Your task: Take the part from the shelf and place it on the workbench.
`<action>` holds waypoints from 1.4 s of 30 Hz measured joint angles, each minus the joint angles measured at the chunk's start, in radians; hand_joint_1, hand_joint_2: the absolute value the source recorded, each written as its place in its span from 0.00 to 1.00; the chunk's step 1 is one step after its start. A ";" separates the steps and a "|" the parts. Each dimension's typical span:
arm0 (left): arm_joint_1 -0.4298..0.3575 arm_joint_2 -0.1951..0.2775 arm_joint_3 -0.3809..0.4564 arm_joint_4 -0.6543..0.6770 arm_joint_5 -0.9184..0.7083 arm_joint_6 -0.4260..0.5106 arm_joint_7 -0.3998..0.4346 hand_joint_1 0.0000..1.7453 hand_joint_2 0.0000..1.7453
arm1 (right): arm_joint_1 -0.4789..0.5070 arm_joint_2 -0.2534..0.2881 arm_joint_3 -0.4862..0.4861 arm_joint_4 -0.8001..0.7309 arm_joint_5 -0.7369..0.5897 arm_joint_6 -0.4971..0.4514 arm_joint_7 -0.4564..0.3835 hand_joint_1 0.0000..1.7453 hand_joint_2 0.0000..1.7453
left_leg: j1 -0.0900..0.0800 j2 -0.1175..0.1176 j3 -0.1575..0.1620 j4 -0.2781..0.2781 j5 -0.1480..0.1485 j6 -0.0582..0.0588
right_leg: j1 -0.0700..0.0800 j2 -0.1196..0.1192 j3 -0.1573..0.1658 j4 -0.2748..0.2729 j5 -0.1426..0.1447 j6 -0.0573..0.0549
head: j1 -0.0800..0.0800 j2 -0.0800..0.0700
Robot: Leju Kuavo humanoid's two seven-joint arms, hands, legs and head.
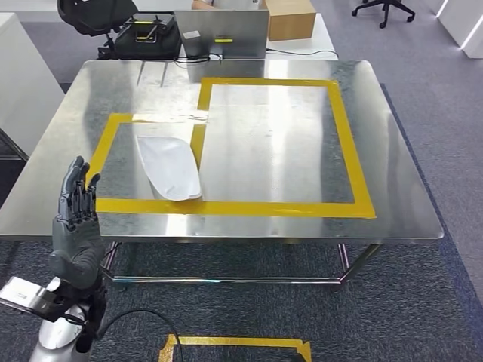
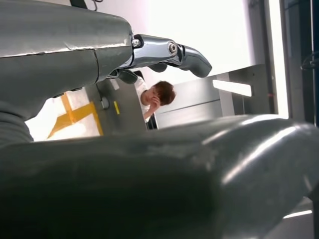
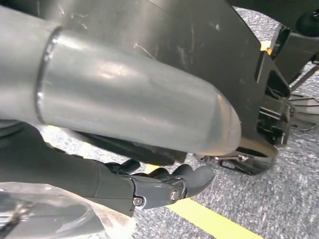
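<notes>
The part (image 1: pixel 169 167), a pale curved sheet-metal piece, lies flat on the steel workbench (image 1: pixel 273 143), inside the left field of the yellow tape frame (image 1: pixel 228 207). My left hand (image 1: pixel 77 222) is raised at the bench's near left edge, fingers upright and apart, holding nothing; it stands left of and nearer than the part, not touching it. In the left wrist view its fingers (image 2: pixel 165 52) reach out over the thick thumb. My right hand (image 3: pixel 161 186) hangs low above the carpet, dark fingers stretched out with nothing between them.
Behind the bench a second table carries a laptop (image 1: pixel 222 34), a cardboard box (image 1: pixel 289 16) and a black case (image 1: pixel 145 36). A white cabinet (image 1: pixel 23 90) stands at the left. Yellow tape (image 1: pixel 239 345) marks the floor at my feet. A person (image 2: pixel 158 97) sits beyond the bench.
</notes>
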 joint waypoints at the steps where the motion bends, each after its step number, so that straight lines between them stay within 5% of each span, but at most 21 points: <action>1: 0.008 0.000 0.008 0.001 -0.003 -0.001 0.002 0.00 0.00 | 0.001 0.000 -0.002 0.000 -0.001 0.000 0.000 0.00 0.00 | 0.002 -0.001 -0.001 -0.001 0.006 -0.005 | -0.002 -0.002 -0.008 -0.002 0.008 -0.007 | 0.001 0.000; 3: 0.028 0.001 0.031 0.002 -0.012 0.001 0.009 0.00 0.00 | 0.001 0.000 -0.008 0.000 -0.002 0.000 0.002 0.00 0.00 | 0.005 -0.006 -0.010 0.021 -0.031 -0.020 | -0.006 -0.007 -0.024 -0.007 0.028 -0.024 | -0.001 0.000; 6: 0.051 0.001 0.068 0.006 -0.022 0.007 0.014 0.00 0.00 | 0.002 0.000 -0.014 0.000 -0.002 0.000 0.003 0.00 0.00 | 0.019 -0.009 -0.038 0.171 -0.178 -0.043 | -0.009 -0.012 -0.058 -0.007 0.062 -0.035 | -0.009 0.000; 7: 0.056 0.002 0.076 0.008 -0.022 0.008 0.014 0.00 0.00 | 0.002 0.000 -0.015 0.000 -0.002 0.000 0.003 0.00 0.00 | 0.024 -0.009 -0.041 0.224 -0.201 -0.048 | -0.009 -0.013 -0.072 -0.006 0.075 -0.034 | -0.010 0.000; 9: 0.063 0.002 0.087 0.010 -0.022 0.008 0.014 0.00 0.00 | 0.002 0.000 -0.016 0.000 -0.002 0.000 0.004 0.00 0.00 | 0.033 -0.008 -0.017 0.260 -0.173 -0.056 | -0.011 -0.015 -0.107 0.002 0.099 -0.029 | -0.010 0.000; 10: 0.065 0.003 0.091 0.011 -0.023 0.009 0.014 0.00 0.00 | 0.001 0.000 -0.016 0.000 -0.002 0.000 0.004 0.00 0.00 | 0.037 -0.008 0.015 0.230 -0.142 -0.058 | -0.012 -0.016 -0.126 0.007 0.109 -0.025 | -0.009 0.000; 11: 0.066 0.003 0.094 0.012 -0.025 0.010 0.014 0.00 0.00 | 0.001 0.000 -0.016 0.000 -0.002 0.000 0.004 0.00 0.00 | 0.040 -0.009 0.061 0.172 -0.120 -0.060 | -0.014 -0.016 -0.142 0.014 0.118 -0.020 | -0.010 0.000; 13: 0.067 0.003 0.102 0.012 -0.034 0.018 0.013 0.00 0.00 | 0.000 0.000 -0.016 0.000 -0.002 0.001 0.004 0.00 0.00 | 0.040 -0.012 0.154 0.035 -0.127 -0.056 | -0.014 -0.015 -0.165 0.026 0.133 -0.007 | -0.010 0.000; 15: 0.071 0.002 0.115 0.012 -0.051 0.033 0.012 0.00 0.00 | -0.001 0.000 -0.016 0.000 0.000 0.001 0.004 0.00 0.00 | 0.033 -0.015 0.185 -0.033 -0.147 -0.043 | -0.014 -0.014 -0.177 0.028 0.153 0.007 | -0.010 0.000; 17: 0.081 -0.001 0.134 0.015 -0.068 0.061 0.014 0.00 0.00 | 0.001 0.000 -0.017 0.000 0.000 0.000 0.005 0.00 0.00 | 0.031 -0.012 0.167 -0.038 -0.135 -0.025 | -0.019 -0.012 -0.189 0.027 0.160 0.020 | -0.010 0.000; 18: 0.087 -0.006 0.145 0.017 -0.071 0.079 0.020 0.00 0.00 | 0.002 0.000 -0.018 0.000 -0.002 -0.001 0.006 0.00 0.00 | 0.030 -0.010 0.154 -0.039 -0.124 -0.014 | -0.021 -0.010 -0.200 0.041 0.137 0.024 | -0.009 0.000; 21: 0.104 -0.035 0.189 0.064 -0.060 0.140 0.065 0.00 0.00 | 0.004 0.000 -0.025 0.000 -0.014 -0.001 0.007 0.00 0.00 | 0.024 -0.005 0.111 -0.040 -0.085 0.006 | -0.021 -0.008 -0.244 0.189 -0.012 0.025 | -0.005 0.000; 23: 0.115 -0.053 0.225 0.145 -0.047 0.160 0.093 0.00 0.00 | 0.004 0.000 -0.032 0.000 -0.018 -0.001 0.007 0.00 0.00 | 0.017 -0.004 0.080 -0.038 -0.061 0.010 | -0.017 -0.007 -0.246 0.291 -0.048 0.021 | -0.004 0.000; 25: 0.125 -0.065 0.258 0.222 -0.036 0.164 0.094 0.00 0.00 | 0.004 0.000 -0.038 0.000 -0.020 0.000 0.007 0.00 0.00 | 0.009 -0.002 0.049 -0.033 -0.039 0.010 | -0.011 -0.007 -0.197 0.285 0.005 0.012 | -0.004 0.000; 27: 0.128 -0.074 0.279 0.267 -0.034 0.164 0.086 0.00 0.00 | 0.002 0.000 -0.041 0.000 -0.020 0.000 0.007 0.00 0.00 | 0.004 -0.002 0.025 -0.028 -0.019 0.009 | -0.002 -0.006 -0.095 0.167 0.043 -0.005 | -0.004 0.000; 30: 0.123 -0.082 0.302 0.319 -0.045 0.173 0.118 0.00 0.00 | -0.001 -0.001 -0.042 -0.001 -0.020 0.000 0.007 0.00 0.00 | 0.000 -0.002 0.009 -0.025 0.009 -0.001 | 0.007 -0.005 0.023 -0.015 0.009 -0.016 | -0.005 0.000; 33: 0.102 -0.085 0.344 0.435 -0.043 0.178 0.170 0.00 0.00 | 0.001 -0.001 -0.045 -0.001 -0.020 -0.001 0.010 0.00 0.00 | 0.001 -0.004 -0.001 -0.016 0.005 -0.018 | 0.002 -0.009 0.011 -0.039 0.024 -0.026 | -0.006 0.000; 36: 0.050 -0.083 0.415 0.662 -0.013 0.148 0.149 0.00 0.00 | 0.001 -0.001 -0.046 -0.001 -0.016 -0.001 0.013 0.00 0.00 | 0.013 -0.008 -0.029 0.114 -0.137 -0.043 | -0.004 -0.014 -0.021 -0.040 0.060 -0.039 | -0.014 0.000; 38: 0.008 -0.081 0.464 0.839 0.003 0.120 0.139 0.00 0.00 | 0.001 -0.001 -0.046 -0.001 -0.013 -0.002 0.014 0.00 0.00 | 0.023 -0.008 -0.040 0.229 -0.188 -0.055 | -0.004 -0.016 -0.049 -0.033 0.082 -0.039 | -0.015 0.000; 40: -0.024 -0.080 0.504 0.991 0.009 0.105 0.151 0.00 0.00 | 0.001 -0.001 -0.046 -0.001 -0.010 -0.004 0.016 0.00 0.00 | 0.031 -0.008 -0.008 0.241 -0.150 -0.062 | -0.006 -0.016 -0.086 -0.019 0.100 -0.035 | -0.015 0.000; 42: -0.046 -0.080 0.526 1.108 0.001 0.101 0.185 0.00 0.00 | 0.000 -0.001 -0.046 -0.001 -0.007 -0.005 0.021 0.00 0.00 | 0.037 -0.008 0.074 0.130 -0.108 -0.066 | -0.008 -0.016 -0.120 0.001 0.112 -0.026 | -0.016 0.000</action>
